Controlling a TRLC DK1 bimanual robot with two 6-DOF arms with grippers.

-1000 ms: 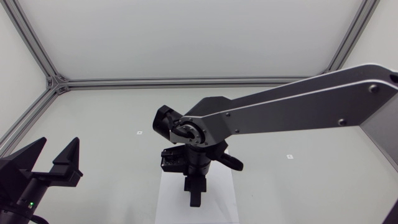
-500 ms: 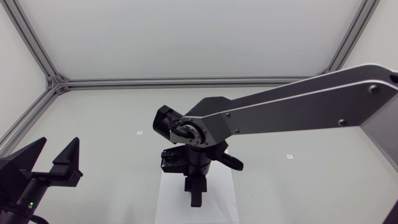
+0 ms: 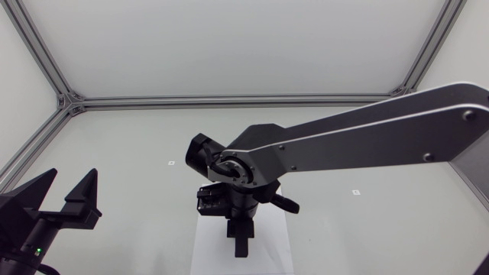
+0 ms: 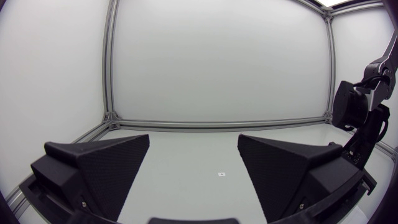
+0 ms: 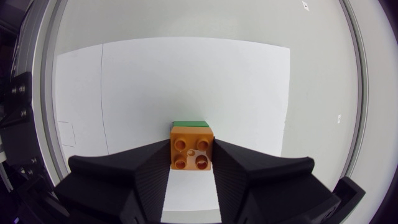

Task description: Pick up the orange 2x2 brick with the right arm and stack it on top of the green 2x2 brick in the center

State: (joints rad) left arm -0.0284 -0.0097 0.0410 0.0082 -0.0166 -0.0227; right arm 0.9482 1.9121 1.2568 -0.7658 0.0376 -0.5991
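In the right wrist view my right gripper (image 5: pixel 191 153) is shut on the orange 2x2 brick (image 5: pixel 191 147), one finger against each side, studs facing the camera. A thin edge of the green brick (image 5: pixel 189 124) shows just beyond the orange one; I cannot tell whether they touch. Both lie over a white sheet (image 5: pixel 155 81). From above, my right arm crosses to the middle and its gripper (image 3: pixel 241 246) points down at the sheet (image 3: pixel 206 244), hiding both bricks. My left gripper (image 3: pixel 70 185) stands open and empty at the near left.
The table's aluminium frame rail (image 3: pixel 229 100) runs along the far edge, with a corner post at the far left. In the left wrist view my left gripper (image 4: pixel 194 149) faces across bare tabletop, with my right arm (image 4: pixel 357 118) off to its side.
My right arm has shifted slightly, keeping its gripper at about the same height over the white sheet. The left arm has not moved.
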